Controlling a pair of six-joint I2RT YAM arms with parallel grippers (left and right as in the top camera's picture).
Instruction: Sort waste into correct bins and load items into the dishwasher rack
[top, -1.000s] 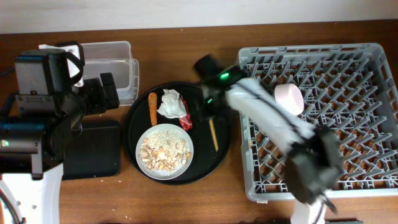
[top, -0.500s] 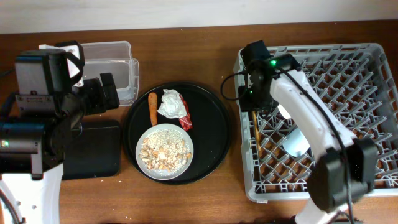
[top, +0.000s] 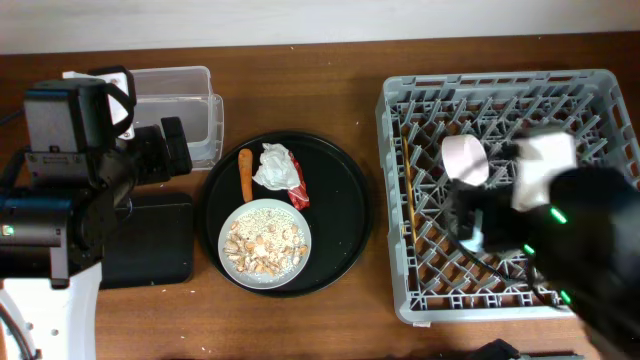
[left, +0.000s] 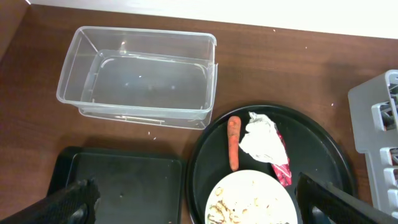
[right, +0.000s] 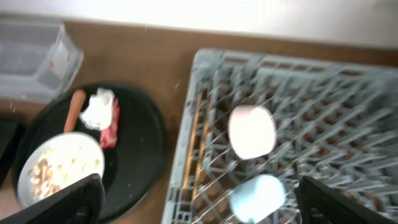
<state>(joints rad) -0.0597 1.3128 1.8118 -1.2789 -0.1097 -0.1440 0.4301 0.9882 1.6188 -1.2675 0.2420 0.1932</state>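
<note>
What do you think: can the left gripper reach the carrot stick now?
Probably yes. The carrot stick lies uncovered on the round black tray beside the tissue, and the open left gripper hangs above with nothing between.

Brown wooden table: visible grain, satin sheen. Clear plastic rectangular tub: transparent, smooth, glossy. Flat black rectangular tray: plastic look, mostly matt, dusty. Large round black tray: smooth, semi-gloss. Square grey plastic rack: matt moulded. Crumpled white tissue: creased matt paper. Red wrapper: shiny film. Orange carrot stick: smooth, dull. Beige food scraps: rough, crumbly. White round bowl: smooth; material unclear.
</note>
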